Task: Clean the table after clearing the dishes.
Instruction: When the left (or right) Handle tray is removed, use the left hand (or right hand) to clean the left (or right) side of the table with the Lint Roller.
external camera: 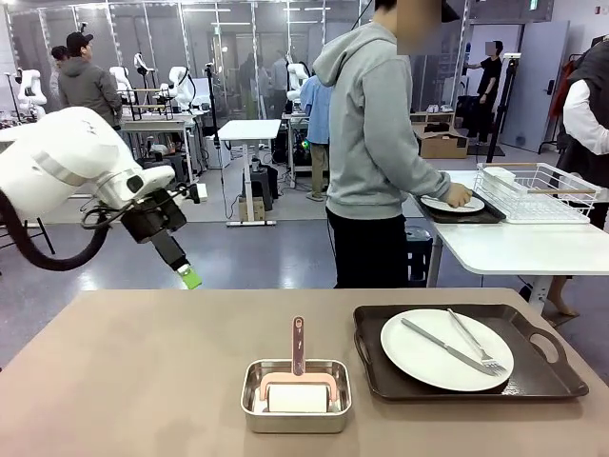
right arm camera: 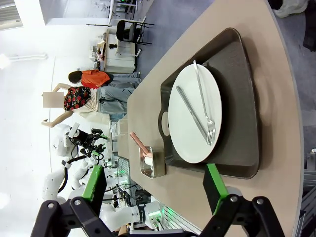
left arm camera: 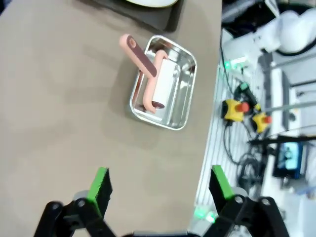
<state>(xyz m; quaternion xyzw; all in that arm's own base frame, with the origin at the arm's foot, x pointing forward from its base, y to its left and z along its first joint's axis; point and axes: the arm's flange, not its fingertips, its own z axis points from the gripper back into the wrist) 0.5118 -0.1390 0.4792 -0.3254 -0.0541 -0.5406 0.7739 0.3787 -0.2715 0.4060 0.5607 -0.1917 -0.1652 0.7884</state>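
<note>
Left gripper [left arm camera: 160,185]: jaws spread wide, nothing between them, over the table [left arm camera: 59,98]. Steel pan [left arm camera: 180,101] with pink-handled roller [left arm camera: 143,61] lies ahead of the fingertips. Dark tray [left arm camera: 155,17] corner farther ahead.

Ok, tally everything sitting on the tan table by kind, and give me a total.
tray: 1
plate: 1
knife: 1
fork: 1
steel pan: 1
roller: 1
Total: 6
</note>
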